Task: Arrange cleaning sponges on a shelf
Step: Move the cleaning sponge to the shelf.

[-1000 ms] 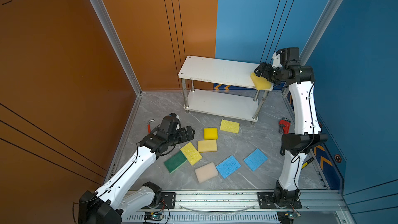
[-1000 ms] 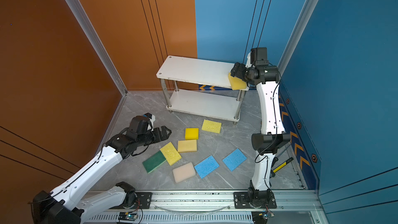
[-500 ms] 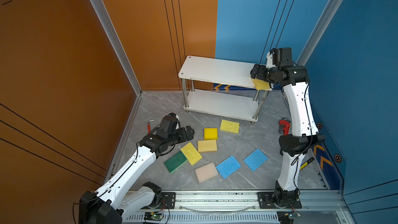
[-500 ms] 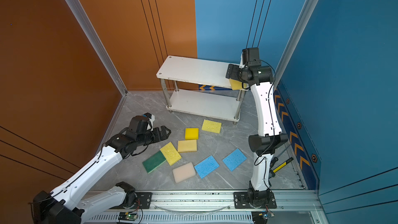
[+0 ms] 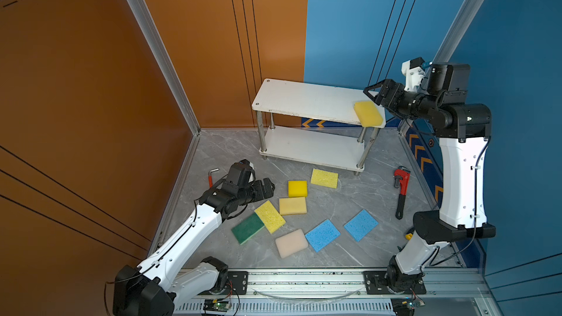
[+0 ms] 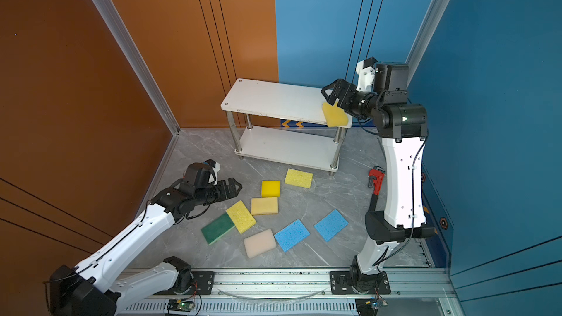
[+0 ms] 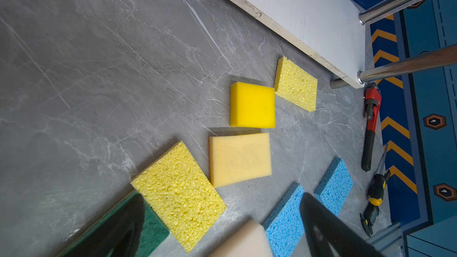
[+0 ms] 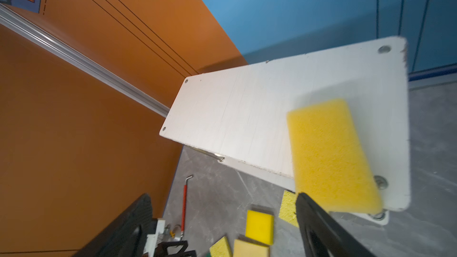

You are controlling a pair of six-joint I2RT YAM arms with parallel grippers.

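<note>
Currently: grey marbled floor [image 5: 334, 208], orange wall [image 5: 91, 86] left, blue wall [image 5: 349, 25] right. Right gripper [image 5: 371, 96], jaws spread, empty, beside thick yellow foam sponge [image 5: 368, 113] atop white two-tier shelf [image 5: 304, 101]; left gripper [image 5: 271, 189] spread, empty.

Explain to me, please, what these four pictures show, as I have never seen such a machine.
Two white robot arms stand on a rail, each ending in a two-fingered pincer. Both top views look down on the whole scene; the other two pictures come from cameras on the arms' wrists. The right pincer is open beside a thick yellow sponge, which lies on the end of the top board of the shelf. The left pincer is open and empty above the grey floor, where eight more sponges lie: yellow, blue, green, beige. A red wrench lies nearby.
</note>
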